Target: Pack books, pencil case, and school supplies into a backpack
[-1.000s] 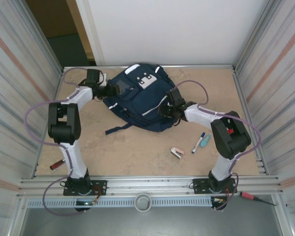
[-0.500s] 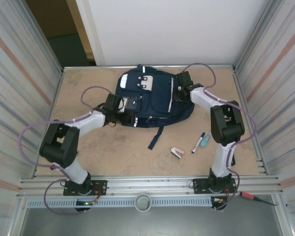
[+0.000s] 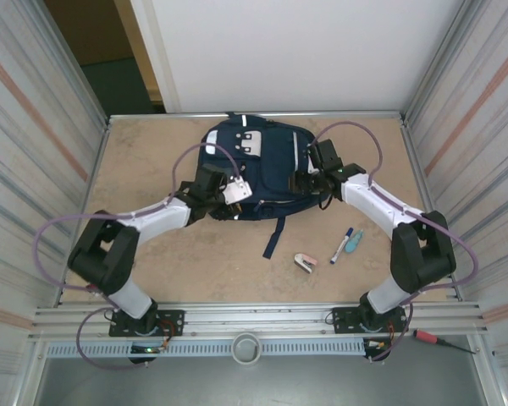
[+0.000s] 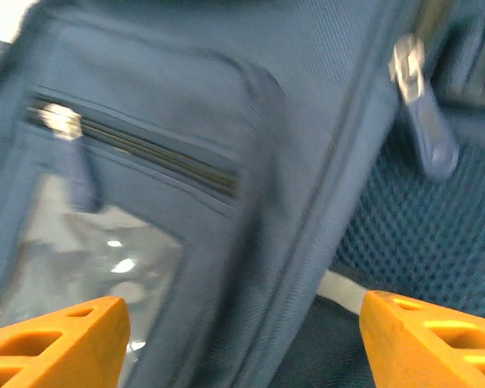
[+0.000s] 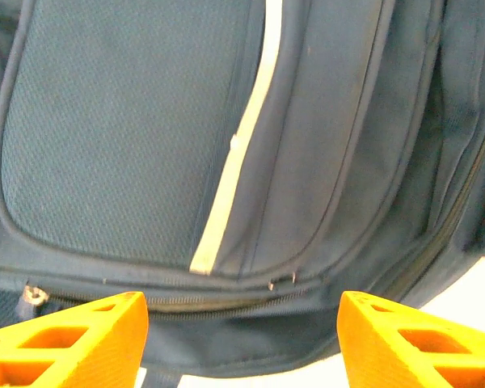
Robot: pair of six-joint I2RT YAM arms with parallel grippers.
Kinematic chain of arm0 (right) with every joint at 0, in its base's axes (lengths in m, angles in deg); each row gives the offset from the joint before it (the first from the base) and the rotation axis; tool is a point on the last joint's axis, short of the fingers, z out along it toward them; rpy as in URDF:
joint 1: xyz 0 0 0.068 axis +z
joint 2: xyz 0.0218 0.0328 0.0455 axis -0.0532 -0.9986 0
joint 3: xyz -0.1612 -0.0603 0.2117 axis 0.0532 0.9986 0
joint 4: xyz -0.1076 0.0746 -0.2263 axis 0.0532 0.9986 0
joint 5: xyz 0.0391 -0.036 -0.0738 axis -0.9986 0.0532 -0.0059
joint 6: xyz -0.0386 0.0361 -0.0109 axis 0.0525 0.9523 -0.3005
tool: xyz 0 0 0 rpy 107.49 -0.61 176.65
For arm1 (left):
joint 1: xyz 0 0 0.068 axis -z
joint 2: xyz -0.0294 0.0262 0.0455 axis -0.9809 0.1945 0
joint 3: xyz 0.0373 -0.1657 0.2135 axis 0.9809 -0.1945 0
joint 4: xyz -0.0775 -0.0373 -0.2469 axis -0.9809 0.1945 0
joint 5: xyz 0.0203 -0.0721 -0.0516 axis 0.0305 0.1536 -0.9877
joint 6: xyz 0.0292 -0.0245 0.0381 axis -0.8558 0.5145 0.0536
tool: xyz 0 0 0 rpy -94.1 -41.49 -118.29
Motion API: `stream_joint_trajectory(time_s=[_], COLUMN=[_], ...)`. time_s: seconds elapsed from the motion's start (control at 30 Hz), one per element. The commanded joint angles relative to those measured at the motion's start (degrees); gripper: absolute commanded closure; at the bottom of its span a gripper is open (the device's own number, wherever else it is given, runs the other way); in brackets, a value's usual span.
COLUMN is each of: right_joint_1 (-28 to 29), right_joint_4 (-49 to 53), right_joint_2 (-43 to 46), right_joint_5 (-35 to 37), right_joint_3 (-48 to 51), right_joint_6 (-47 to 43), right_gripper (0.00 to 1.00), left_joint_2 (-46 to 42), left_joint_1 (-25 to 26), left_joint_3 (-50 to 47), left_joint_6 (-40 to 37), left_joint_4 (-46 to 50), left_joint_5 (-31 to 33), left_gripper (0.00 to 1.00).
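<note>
The backpack (image 3: 262, 165) now lies flat and squared up by the bench's far edge, no longer slanted. The right gripper (image 5: 242, 323) has just spread open off it, and the left gripper (image 4: 244, 311) hangs open too. The marker pen (image 3: 342, 245) and teal item (image 3: 354, 243) lie unpacked towards the near right corner, so packing likely hasn't begun.

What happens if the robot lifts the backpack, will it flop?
Probably flop: the backpack is soft fabric lying flat. Its loose strap would likely dangle. It seems unlikely to roll, being wide and flat.
</note>
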Motion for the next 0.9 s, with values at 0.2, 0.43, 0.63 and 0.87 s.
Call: stream_joint_trajectory(time_s=[0.2,0.43,0.63,0.87], right_joint_1=[9.53,21.06,26.09,27.53], right_joint_4=[-9.18,-18.08,-23.02,-20.86], right_joint_2=[6.69,1.76,-1.75,-6.92], right_joint_5=[-4.76,8.85,20.81,29.21], right_joint_3=[10.54,9.77,9.84,5.78], right_joint_6=[7.01,10.05,11.41,12.64], right_gripper=[0.39,0.40,0.41,0.42], left_joint_2=[5.22,2.03,1.69,2.40], left_joint_1=[-0.68,-1.56,-3.70,-4.34], left_joint_3=[5.17,8.67,12.96,14.91], left_joint_6=[-9.33,-3.20,-0.77,-0.13], left_joint_4=[2.15,12.42,18.76,20.42], left_joint_5=[-1.52,-10.21,-18.56,-22.78], left_gripper=[0.84,1.00,1.00,1.00])
